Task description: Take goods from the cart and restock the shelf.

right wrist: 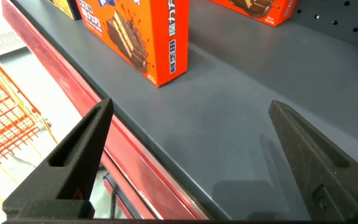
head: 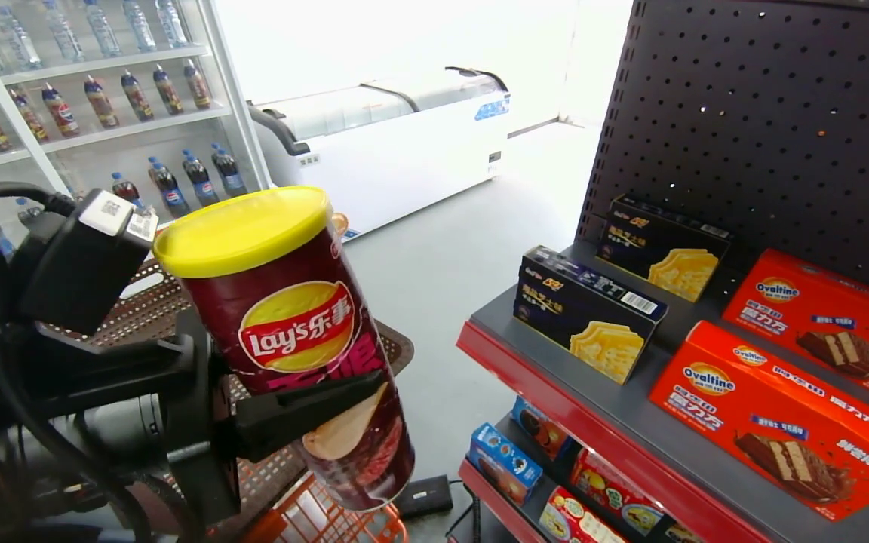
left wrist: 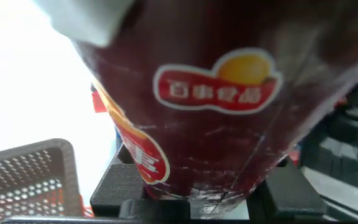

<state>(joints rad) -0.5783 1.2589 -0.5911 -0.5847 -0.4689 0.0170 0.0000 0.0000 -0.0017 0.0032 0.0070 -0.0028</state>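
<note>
While a freezer (head: 389, 151) stands beyond, boxes (head: 774, 418) line the grey shelf (head: 668, 445).

Left gripper (head: 314, 400) clamped around a tilted chip canister (head: 291, 324), yellow lid uppermost, above the orange cart (head: 314, 520). On the shelf (head: 555, 362), one dark blue box (head: 589, 313) stands near the front edge, with a second blue box (head: 661, 245) behind it. Two orange boxes (head: 774, 415) lie beside them, below the pegboard (head: 744, 113).
</note>
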